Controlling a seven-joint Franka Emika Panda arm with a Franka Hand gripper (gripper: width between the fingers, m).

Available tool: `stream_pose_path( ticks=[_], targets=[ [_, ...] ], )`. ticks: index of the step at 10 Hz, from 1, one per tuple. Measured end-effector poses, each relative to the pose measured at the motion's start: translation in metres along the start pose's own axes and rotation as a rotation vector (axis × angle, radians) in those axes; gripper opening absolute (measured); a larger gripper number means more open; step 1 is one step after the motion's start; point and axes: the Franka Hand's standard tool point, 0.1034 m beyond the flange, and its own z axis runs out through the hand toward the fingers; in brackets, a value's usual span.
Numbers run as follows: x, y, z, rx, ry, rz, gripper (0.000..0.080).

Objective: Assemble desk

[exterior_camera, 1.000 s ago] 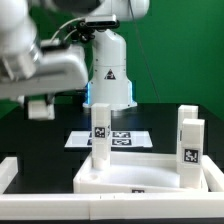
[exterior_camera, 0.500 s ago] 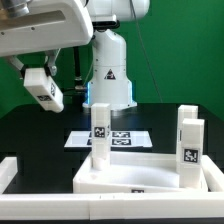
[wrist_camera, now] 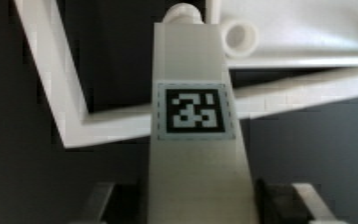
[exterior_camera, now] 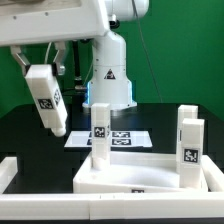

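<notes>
Now, reading the exterior view from its left, we first meet a long white plastic rail at the edge of the black table. Above it hangs our two-finger gripper, clamped on a short white square-section desk leg with a black-and-white square tag; the leg tilts, its lower end swung toward the exterior view's right, well clear of the table. In the wrist view that same leg runs away from the camera between the dark fingers, its tag facing us.

Further right stands the wide white rimmed plastic tabletop, lying with its rim upward. One tagged leg stands upright in its near-left corner, to the right of the held leg's free end. Behind it lies the flat white marker board, and beyond that rises the white robot base. At the exterior view's right, a second upright leg stands in the tabletop, with a third just behind it. The wrist view shows the tabletop's rim and an empty round socket beyond the held leg.
</notes>
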Motion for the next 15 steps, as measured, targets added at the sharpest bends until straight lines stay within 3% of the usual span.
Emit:
stream_pose_path(
  ticks=[2, 5, 8, 11, 15],
  targets=[
    [-0.011, -0.031, 0.016, -0.033, 0.234, 0.110, 0.0287],
    [-0.012, -0.025, 0.017, -0.078, 0.397, 0.056, 0.0287],
    [-0.029, -0.038, 0.025, -0.063, 0.367, 0.064, 0.0287],
    [-0.038, -0.030, 0.024, -0.053, 0.256, 0.011, 0.0287],
    [-0.042, -0.032, 0.031, -0.054, 0.239, 0.010, 0.0287]
  ],
)
